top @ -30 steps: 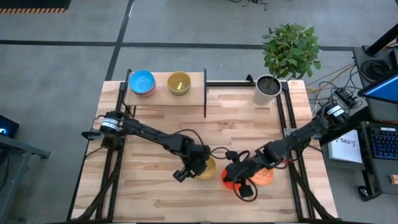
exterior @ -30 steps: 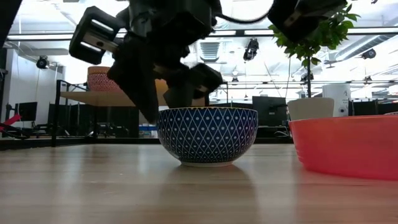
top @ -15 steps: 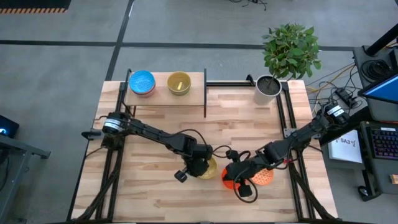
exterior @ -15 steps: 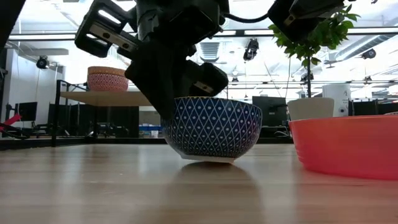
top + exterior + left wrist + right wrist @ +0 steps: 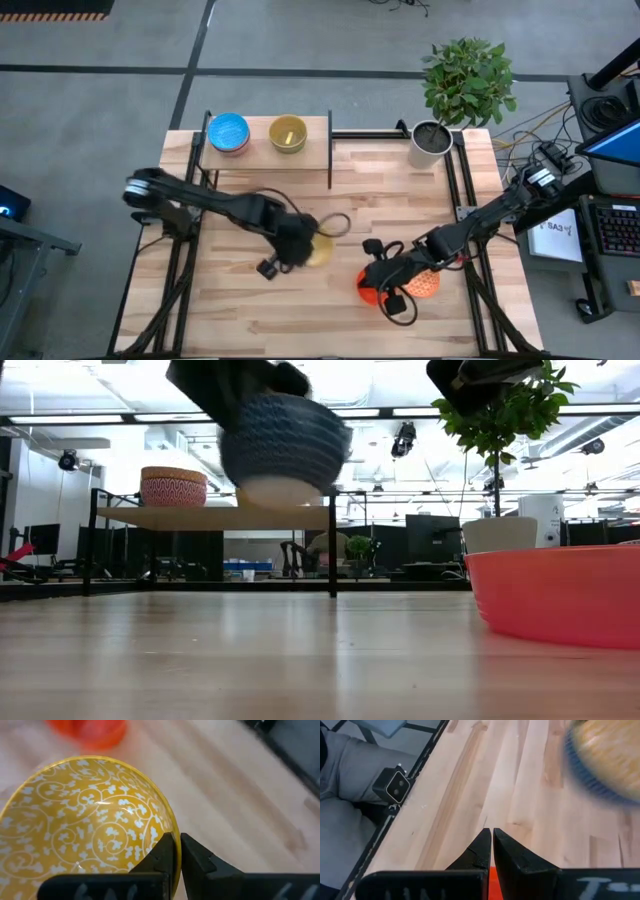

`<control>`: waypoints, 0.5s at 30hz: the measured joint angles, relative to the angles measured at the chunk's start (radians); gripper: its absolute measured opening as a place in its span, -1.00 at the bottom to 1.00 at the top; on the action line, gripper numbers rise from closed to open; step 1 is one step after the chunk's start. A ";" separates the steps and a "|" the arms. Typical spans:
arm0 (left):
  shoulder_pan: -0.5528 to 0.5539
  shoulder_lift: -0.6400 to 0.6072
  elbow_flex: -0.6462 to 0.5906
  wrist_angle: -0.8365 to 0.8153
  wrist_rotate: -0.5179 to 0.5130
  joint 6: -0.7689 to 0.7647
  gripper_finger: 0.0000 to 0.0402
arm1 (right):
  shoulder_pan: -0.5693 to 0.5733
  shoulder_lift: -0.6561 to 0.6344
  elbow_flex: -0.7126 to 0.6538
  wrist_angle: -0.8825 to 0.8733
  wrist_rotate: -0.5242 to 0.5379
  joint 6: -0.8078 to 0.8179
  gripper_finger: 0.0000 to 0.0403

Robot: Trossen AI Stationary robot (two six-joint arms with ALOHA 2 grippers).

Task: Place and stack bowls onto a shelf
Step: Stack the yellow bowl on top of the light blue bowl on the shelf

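The blue-white patterned bowl [image 5: 283, 445], yellow inside [image 5: 85, 830], hangs in the air near the table's middle, with my left gripper [image 5: 292, 252] shut on its rim. My right gripper [image 5: 385, 285] is shut over the red-orange bowl [image 5: 368, 290], which rests on the table [image 5: 555, 595]. A speckled orange bowl [image 5: 424, 285] sits just to its right. On the shelf [image 5: 265, 152] at the far left stand a light blue bowl [image 5: 228, 132] and a yellow bowl [image 5: 288, 134]. My left gripper pinches the bowl's rim [image 5: 167, 827], one finger inside [image 5: 162, 852] and one outside [image 5: 197, 857]. The bowl is lifted clear of the table and hangs about level. My right gripper shows a red-orange strip [image 5: 490, 877] between its shut fingers. The gripper itself hides the rest of the hold.
A white plant pot [image 5: 430, 142] stands at the far right corner. Black frame rails run along the table's left and right edges. Bare wood lies between the shelf and the bowls.
My left gripper has shut on the blue-white bowl's rim. The bowl first tipped on the table, then rose clear. Gripper and bowl have gone up and toward the table's left and far side.
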 joint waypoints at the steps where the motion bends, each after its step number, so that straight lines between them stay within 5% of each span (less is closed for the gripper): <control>1: 0.003 -0.038 0.005 -0.048 -0.051 -0.014 -0.99 | 0.000 -0.007 0.000 -0.003 0.002 -0.005 -0.96; 11: 0.188 -0.406 0.072 -0.380 -0.472 -0.219 -1.00 | -0.010 -0.055 0.000 0.002 0.042 -0.103 -0.96; 15: 0.359 -0.492 0.081 -0.429 -0.526 -0.215 -1.00 | -0.016 -0.062 0.000 0.002 0.043 -0.131 -0.96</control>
